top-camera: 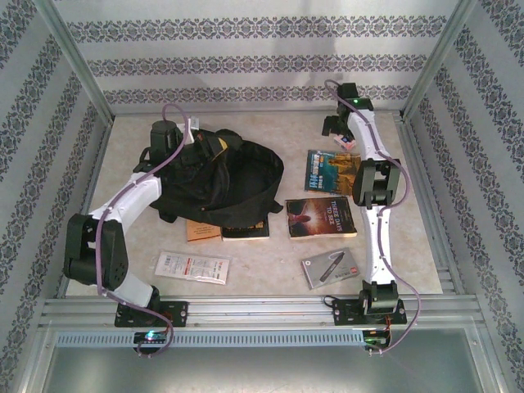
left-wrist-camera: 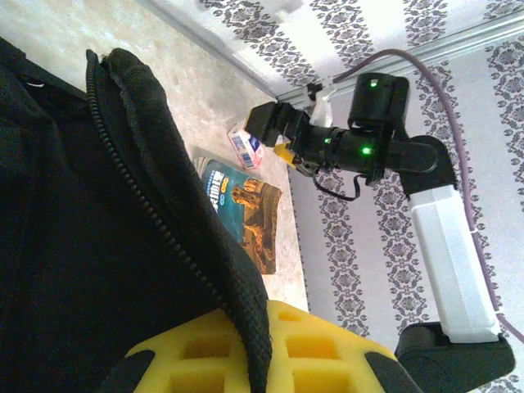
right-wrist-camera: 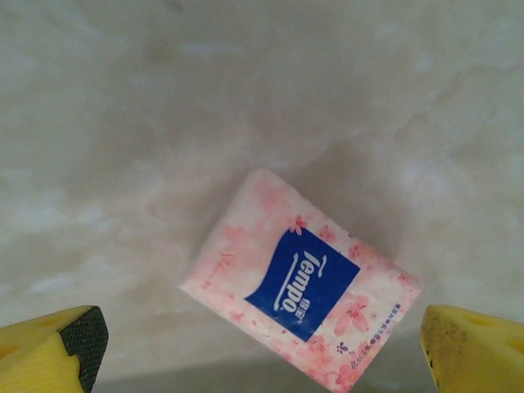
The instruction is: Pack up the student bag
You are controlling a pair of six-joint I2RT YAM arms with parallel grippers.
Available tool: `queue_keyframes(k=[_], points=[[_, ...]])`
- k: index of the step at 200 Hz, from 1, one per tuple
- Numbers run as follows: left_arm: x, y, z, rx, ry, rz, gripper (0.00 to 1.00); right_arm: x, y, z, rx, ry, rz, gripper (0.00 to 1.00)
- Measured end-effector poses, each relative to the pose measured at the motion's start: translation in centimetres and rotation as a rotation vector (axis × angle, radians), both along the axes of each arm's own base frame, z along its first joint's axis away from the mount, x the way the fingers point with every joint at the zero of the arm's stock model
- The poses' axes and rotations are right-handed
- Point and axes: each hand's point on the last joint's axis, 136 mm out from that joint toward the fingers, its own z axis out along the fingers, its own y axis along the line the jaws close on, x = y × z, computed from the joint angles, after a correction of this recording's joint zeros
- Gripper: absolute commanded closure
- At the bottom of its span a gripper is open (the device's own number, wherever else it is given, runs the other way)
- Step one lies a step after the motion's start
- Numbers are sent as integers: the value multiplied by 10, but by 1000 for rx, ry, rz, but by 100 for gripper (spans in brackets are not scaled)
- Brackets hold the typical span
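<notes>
Pink tissue pack (right-wrist-camera: 299, 286) lies beneath the spread right gripper (right-wrist-camera: 262, 348); left gripper (left-wrist-camera: 254, 360) pinches the student bag (left-wrist-camera: 82, 246) rim.

1. Tissue pack (right-wrist-camera: 299, 282): the blue label (right-wrist-camera: 286, 291) at its centre carries the brand name "Tempo" in white script. The word runs from 1 o'clock down to 7 o'clock in the right wrist view. Fine print near the pack's 5 o'clock edge is too small to read.
2. Dark book (top-camera: 321, 218): the cover title reads "THREE DAYS TO SEE" in light capitals.
3. Teal book (top-camera: 332, 170), at 12 o'clock from the dark book: light title lettering, not legible.
4. Grey package (top-camera: 330, 268), at 6 o'clock from the dark book: small red mark, not legible.
5. White packet (top-camera: 192, 266), at 8 o'clock from the dark book: red printing, not legible.
</notes>
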Motion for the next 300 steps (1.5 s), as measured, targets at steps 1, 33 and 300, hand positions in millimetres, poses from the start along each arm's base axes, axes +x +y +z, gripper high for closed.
queue_keyframes(k=[1, 33, 300], points=[[0, 0, 0, 0, 0, 0, 100, -1, 0, -2, 2, 5, 0, 2], [1, -2, -4, -17, 15, -5, 100, -5, -13, -22, 34, 48, 0, 2], [10, 11, -13, -29, 35, 8, 100, 7, 55, 138, 191, -300, 112, 56]])
